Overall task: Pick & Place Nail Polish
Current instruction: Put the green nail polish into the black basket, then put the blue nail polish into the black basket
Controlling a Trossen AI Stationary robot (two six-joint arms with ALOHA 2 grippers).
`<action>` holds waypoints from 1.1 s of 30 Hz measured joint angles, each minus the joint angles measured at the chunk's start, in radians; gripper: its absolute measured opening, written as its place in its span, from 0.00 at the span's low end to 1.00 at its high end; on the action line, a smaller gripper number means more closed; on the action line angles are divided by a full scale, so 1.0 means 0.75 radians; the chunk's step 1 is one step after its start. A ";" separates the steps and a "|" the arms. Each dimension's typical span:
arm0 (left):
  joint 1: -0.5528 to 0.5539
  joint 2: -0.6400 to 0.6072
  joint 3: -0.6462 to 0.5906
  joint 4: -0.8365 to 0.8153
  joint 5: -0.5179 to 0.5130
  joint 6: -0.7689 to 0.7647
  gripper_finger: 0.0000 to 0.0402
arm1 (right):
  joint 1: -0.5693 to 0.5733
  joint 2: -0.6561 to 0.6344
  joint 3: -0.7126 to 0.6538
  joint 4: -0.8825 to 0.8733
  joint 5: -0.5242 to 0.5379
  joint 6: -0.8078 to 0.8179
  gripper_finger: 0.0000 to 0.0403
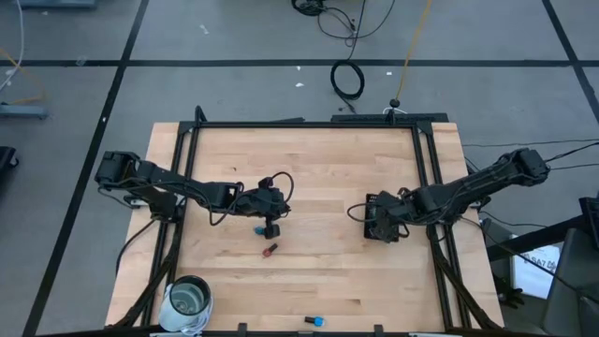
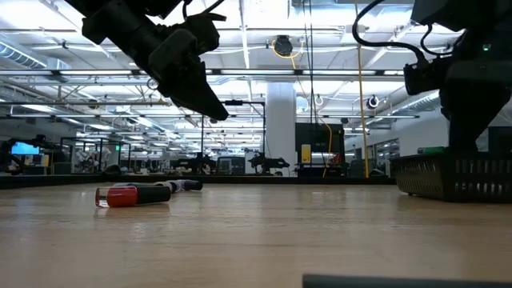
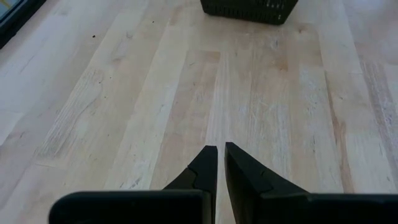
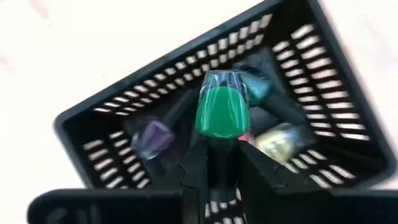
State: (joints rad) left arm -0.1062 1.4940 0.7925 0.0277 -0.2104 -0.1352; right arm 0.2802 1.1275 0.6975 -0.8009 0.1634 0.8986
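— Nearest us, our right gripper (image 4: 217,158) is clamped on the cap of a green nail polish bottle (image 4: 222,112), hanging over the black basket (image 4: 93,134) on the bench (image 1: 318,178)'s right side, where other bottles already lie.

— So what could spoil it?

— We hold only the cap. If we let go from this height, the bottle could bounce off the ones below or catch the rim.

— And our left gripper (image 3: 221,155)?

— Pinched together on nothing, above bare wood. The red bottle (image 1: 270,250) lies on its side just beside it, so a round body may roll away as we come down. A blue one (image 1: 314,321) sits at the near edge, where a nudge could send it off.
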 joint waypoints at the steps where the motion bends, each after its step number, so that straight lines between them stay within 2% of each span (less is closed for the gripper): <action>1: 0.000 0.000 0.000 0.000 0.000 0.000 0.08 | 0.001 0.000 -0.014 0.033 -0.021 -0.002 0.12; 5: 0.000 0.000 0.000 0.000 0.001 -0.008 0.08 | 0.001 0.000 -0.088 0.164 -0.104 0.006 0.12; 9: -0.001 0.000 0.000 0.000 0.001 -0.009 0.08 | 0.001 0.001 -0.152 0.264 -0.116 0.007 0.14; 16: 0.000 0.000 0.000 0.000 0.001 -0.009 0.08 | 0.001 -0.015 -0.163 0.296 -0.124 0.010 0.36; 21: 0.000 0.000 0.000 0.002 0.001 -0.008 0.08 | 0.000 -0.069 -0.163 0.295 -0.159 0.012 0.45; 28: 0.000 0.000 0.000 0.005 0.000 0.009 0.08 | 0.000 -0.224 -0.163 0.298 -0.154 0.039 0.46; 33: 0.000 0.000 0.000 0.008 -0.001 0.029 0.08 | 0.009 -0.349 -0.163 0.383 -0.113 -0.005 0.44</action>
State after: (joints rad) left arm -0.1062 1.4940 0.7925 0.0338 -0.2108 -0.1134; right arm 0.2867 0.8659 0.5751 -0.5136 0.0784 0.8950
